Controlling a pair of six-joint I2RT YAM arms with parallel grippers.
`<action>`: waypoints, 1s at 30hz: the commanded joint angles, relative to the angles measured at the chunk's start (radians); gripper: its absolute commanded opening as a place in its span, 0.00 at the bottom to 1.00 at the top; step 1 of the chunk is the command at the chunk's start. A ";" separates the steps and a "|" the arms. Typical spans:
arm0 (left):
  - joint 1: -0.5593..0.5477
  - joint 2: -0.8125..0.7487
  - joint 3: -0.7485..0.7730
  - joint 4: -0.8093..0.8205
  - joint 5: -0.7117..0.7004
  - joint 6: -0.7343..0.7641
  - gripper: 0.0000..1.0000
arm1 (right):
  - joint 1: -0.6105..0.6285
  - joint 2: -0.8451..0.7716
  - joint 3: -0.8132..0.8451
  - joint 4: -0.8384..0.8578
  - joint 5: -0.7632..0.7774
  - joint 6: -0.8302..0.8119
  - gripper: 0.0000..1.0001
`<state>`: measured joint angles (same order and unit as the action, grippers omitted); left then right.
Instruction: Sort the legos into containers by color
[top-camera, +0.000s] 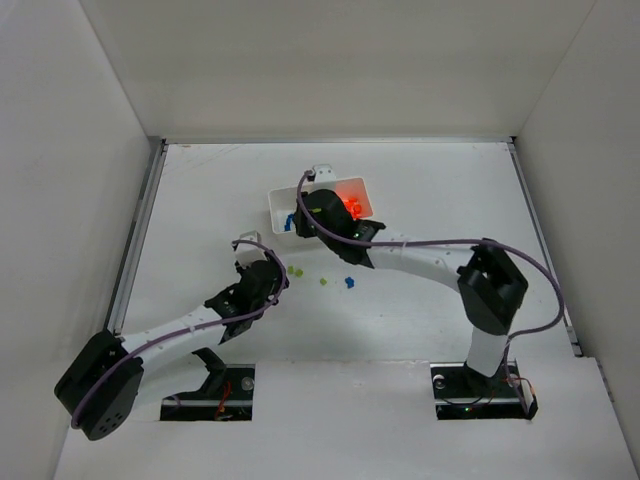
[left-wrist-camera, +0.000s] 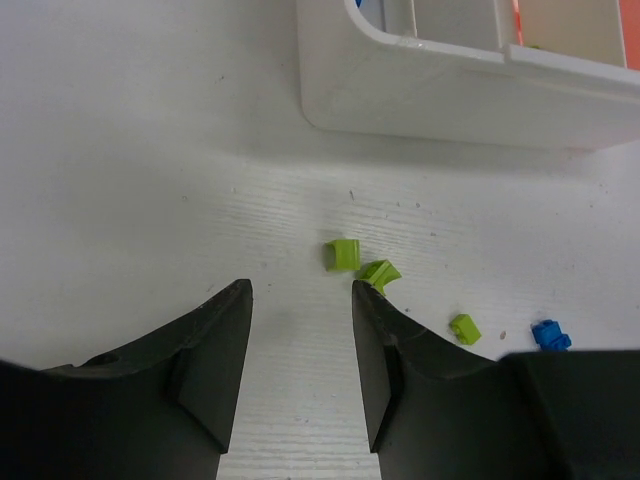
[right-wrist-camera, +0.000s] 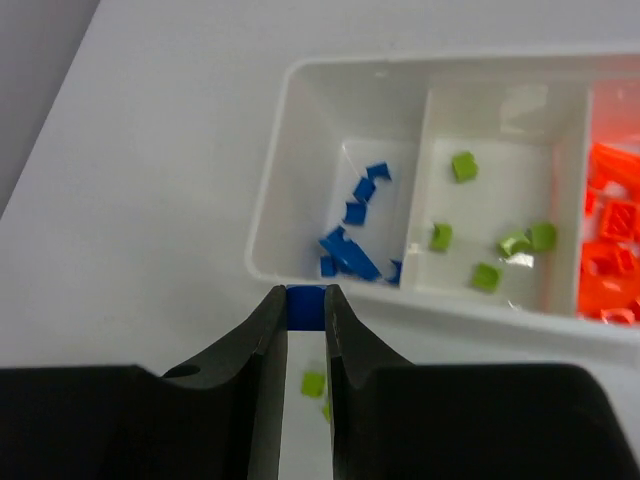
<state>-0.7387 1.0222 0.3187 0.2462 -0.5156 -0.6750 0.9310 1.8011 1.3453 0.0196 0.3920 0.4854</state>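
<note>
My right gripper (right-wrist-camera: 305, 300) is shut on a small blue lego (right-wrist-camera: 305, 307), held just short of the near wall of the white tray (right-wrist-camera: 270, 235). The tray's left container holds blue legos (right-wrist-camera: 352, 250), the middle one green (right-wrist-camera: 486, 276), the right one orange (right-wrist-camera: 612, 260). In the top view the right gripper (top-camera: 298, 226) hangs over the tray's (top-camera: 277, 205) left end. My left gripper (left-wrist-camera: 300, 292) is open and low over the table with nothing between its fingers. Green legos (left-wrist-camera: 343, 254) (left-wrist-camera: 379, 271) (left-wrist-camera: 465, 327) and a blue lego (left-wrist-camera: 550, 335) lie just ahead and right of it.
The loose bricks (top-camera: 323, 282) lie between the two arms, near side of the tray. White walls enclose the table on the left, back and right. The right arm (top-camera: 430, 255) reaches across the middle of the table.
</note>
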 joint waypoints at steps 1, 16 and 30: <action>-0.012 -0.001 -0.015 0.033 0.000 -0.017 0.41 | -0.036 0.122 0.135 0.049 -0.077 -0.038 0.20; -0.050 0.154 0.031 0.119 0.031 0.002 0.39 | -0.053 0.058 0.128 0.066 -0.079 -0.027 0.44; -0.095 0.366 0.134 0.145 0.019 0.015 0.35 | -0.064 -0.288 -0.357 0.174 -0.048 0.031 0.45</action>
<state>-0.8383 1.3598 0.4049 0.3576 -0.4816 -0.6704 0.8711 1.5620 1.0401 0.1406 0.3210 0.4904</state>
